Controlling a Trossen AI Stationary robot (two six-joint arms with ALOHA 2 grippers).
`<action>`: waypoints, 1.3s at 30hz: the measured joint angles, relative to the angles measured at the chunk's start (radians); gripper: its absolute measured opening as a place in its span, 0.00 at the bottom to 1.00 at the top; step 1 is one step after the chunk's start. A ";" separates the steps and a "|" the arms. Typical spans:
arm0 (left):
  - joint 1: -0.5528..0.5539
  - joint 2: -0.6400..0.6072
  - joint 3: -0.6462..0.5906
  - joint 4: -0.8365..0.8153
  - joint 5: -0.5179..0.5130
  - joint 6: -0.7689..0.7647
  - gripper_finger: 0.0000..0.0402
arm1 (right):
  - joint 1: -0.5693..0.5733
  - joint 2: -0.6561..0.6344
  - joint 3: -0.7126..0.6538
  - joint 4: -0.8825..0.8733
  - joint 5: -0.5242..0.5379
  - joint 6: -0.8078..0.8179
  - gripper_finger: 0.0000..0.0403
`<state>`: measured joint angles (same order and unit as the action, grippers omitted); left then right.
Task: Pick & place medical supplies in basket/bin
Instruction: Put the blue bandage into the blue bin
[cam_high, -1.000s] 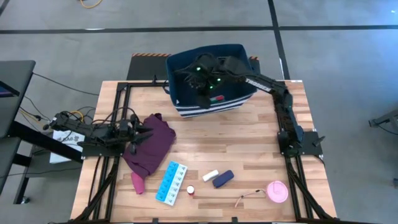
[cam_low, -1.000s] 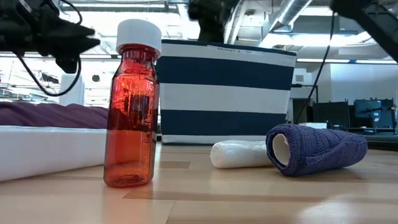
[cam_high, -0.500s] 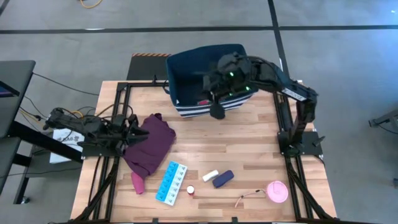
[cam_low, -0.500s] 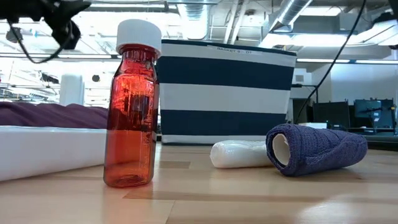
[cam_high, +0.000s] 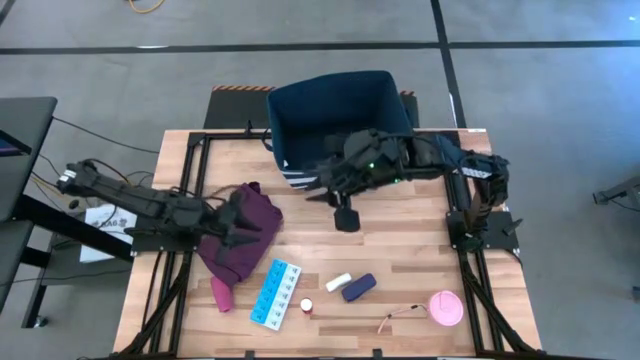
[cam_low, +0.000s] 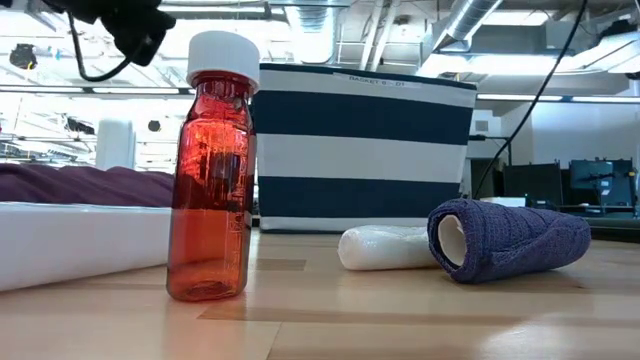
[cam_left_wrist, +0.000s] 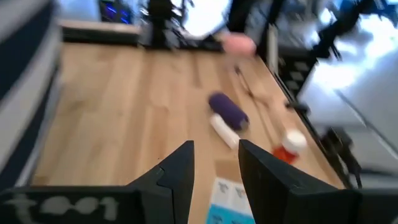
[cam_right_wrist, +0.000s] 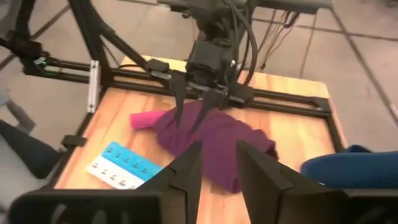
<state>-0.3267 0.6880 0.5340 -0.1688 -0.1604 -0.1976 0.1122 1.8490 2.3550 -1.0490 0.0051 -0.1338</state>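
Bin (cam_high: 340, 105) upright, interior dark, contents indiscernible.

Navy fabric bin (cam_high: 335, 105) banded in white at the base; maroon cloth (cam_high: 243, 228); light-blue pill organizer (cam_high: 275, 292) with white labels; dark-blue bandage roll (cam_low: 510, 238) beside a white roll (cam_low: 385, 247); translucent red bottle (cam_low: 211, 190), white cap; pink disc (cam_high: 446, 307), tan cord; pale wood table (cam_high: 400, 240); 2 black arms.
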 joint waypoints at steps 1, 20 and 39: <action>0.000 0.024 0.002 0.004 0.027 0.023 0.28 | 0.007 0.000 0.000 0.000 0.000 0.007 0.25; 0.001 0.477 0.003 0.418 0.181 0.282 0.28 | 0.032 0.055 -0.004 -0.030 -0.003 0.224 0.41; -0.030 0.437 0.009 0.521 0.222 0.215 0.28 | 0.263 0.176 -0.005 -0.515 -0.006 0.364 0.39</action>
<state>-0.3565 1.1246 0.5432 0.3517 0.0620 0.0170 0.3749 2.0248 2.3495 -1.5639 -0.0011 0.2298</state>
